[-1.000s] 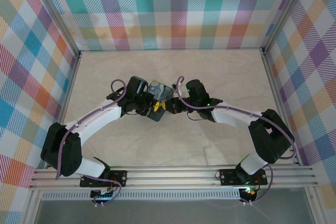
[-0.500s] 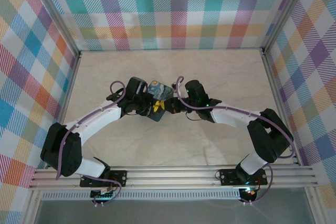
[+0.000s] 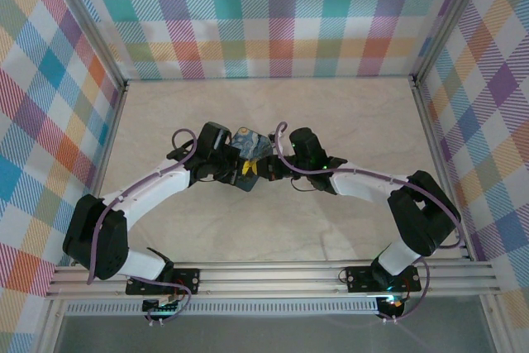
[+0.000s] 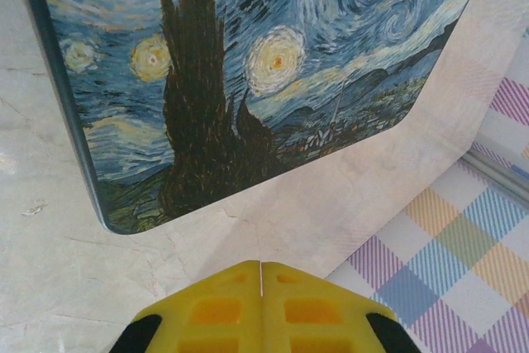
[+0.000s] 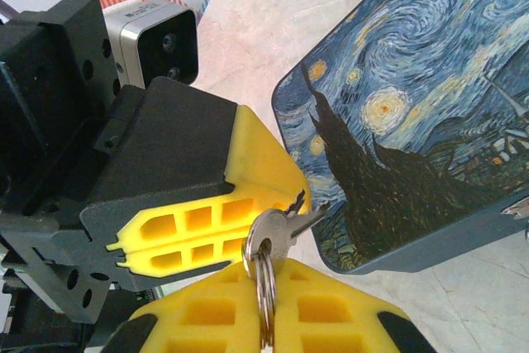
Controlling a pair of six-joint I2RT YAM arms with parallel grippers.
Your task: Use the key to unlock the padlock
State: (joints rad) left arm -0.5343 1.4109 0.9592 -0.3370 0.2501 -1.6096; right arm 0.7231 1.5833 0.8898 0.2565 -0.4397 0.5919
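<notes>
- Key [image 5: 278, 233] hangs by its split ring [image 5: 264, 287] from the right tool [image 5: 266, 270]. That tool's yellow pads [image 5: 331, 312] are pressed together on the ring. The key is silvery metal with a round bow, and its thin blade points toward the painted tin [image 5: 413, 138].
- The left tool [image 5: 252, 227] sits just beside it with its ribbed pads closed flat. A small dark jagged bit [image 5: 295, 199] at its tip may be the padlock, but I cannot tell.
- Held by the ring, the key can probably swivel. The blade wants steadying and lining up with the keyway before a slow, straight push.
- From the left wrist, the left tool [image 4: 260, 274] shows its pads meeting at a hairline seam. Whether anything is pinched there is hidden. The tin [image 4: 248, 64] lies flat on the marbled bench [image 4: 331, 212]; it is glossy, with a rounded corner and a thin dark rim.
- From above, the left tool [image 3: 245, 169] and right tool [image 3: 266, 169] meet tip to tip over the tin [image 3: 250, 145], mid-bench [image 3: 347, 113]. Key and padlock are too small to make out.
</notes>
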